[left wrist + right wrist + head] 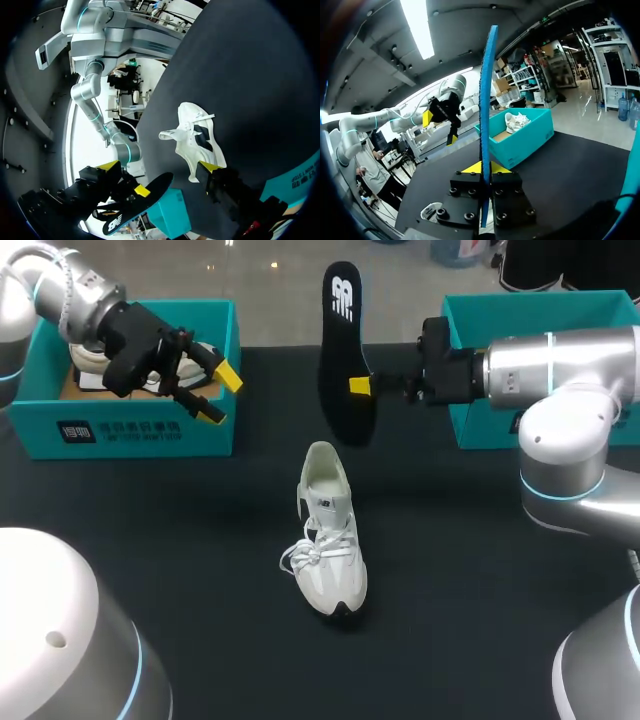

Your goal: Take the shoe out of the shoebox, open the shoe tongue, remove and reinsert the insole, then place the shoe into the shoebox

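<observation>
Right gripper clamps the logo-stamped insole upright beyond the shoe, which lies on the table well apart from left box and right box; left gripper, fingers apart, hangs seemingly over the left box's front wall.

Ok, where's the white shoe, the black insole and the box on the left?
shoe (326,540), head view, on its laces.
insole (340,340), head view, on its black middle.
left shoebox (130,430), head view, on its front wall.
</observation>
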Action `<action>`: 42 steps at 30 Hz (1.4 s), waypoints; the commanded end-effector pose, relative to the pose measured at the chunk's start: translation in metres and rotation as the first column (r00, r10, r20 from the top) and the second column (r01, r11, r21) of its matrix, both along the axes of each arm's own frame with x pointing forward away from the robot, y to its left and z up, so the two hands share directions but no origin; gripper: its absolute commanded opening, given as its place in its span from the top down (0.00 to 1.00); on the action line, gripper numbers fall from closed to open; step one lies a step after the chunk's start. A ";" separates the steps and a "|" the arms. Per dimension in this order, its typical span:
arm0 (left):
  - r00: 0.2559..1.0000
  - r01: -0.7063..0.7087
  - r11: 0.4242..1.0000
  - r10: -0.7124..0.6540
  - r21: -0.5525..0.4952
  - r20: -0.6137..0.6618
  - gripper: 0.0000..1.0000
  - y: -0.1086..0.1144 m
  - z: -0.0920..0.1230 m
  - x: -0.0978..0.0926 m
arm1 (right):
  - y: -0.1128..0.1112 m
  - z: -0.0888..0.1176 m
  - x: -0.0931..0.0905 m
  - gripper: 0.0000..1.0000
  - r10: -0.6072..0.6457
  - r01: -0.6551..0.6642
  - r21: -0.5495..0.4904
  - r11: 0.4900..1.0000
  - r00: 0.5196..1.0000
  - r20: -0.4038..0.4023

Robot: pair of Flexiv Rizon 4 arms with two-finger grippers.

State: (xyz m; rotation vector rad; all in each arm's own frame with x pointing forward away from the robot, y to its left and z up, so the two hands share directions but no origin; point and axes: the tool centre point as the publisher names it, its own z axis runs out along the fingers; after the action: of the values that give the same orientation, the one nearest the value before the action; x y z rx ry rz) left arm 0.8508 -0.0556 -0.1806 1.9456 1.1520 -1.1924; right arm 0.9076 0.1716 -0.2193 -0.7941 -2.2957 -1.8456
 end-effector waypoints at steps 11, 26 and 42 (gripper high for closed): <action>1.000 0.001 1.000 -0.001 0.004 0.002 0.00 0.000 0.001 0.000 | 0.001 -0.029 -0.003 1.00 0.045 -0.044 0.025 0.999 0.999 -0.016; 1.000 0.001 1.000 -0.001 0.004 0.002 0.00 0.000 0.001 0.000 | 0.022 -0.038 -0.012 1.00 0.063 -0.062 0.026 0.998 0.998 -0.021; 1.000 0.001 1.000 -0.001 0.004 0.002 0.00 0.000 0.001 0.000 | 0.022 -0.038 -0.012 1.00 0.063 -0.062 0.026 0.998 0.998 -0.021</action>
State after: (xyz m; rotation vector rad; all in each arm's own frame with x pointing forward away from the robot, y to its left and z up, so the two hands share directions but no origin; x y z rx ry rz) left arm 0.8508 -0.0557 -0.1806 1.9455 1.1521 -1.1924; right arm 0.8950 0.1920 -0.2568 -0.7242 -2.2521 -1.8258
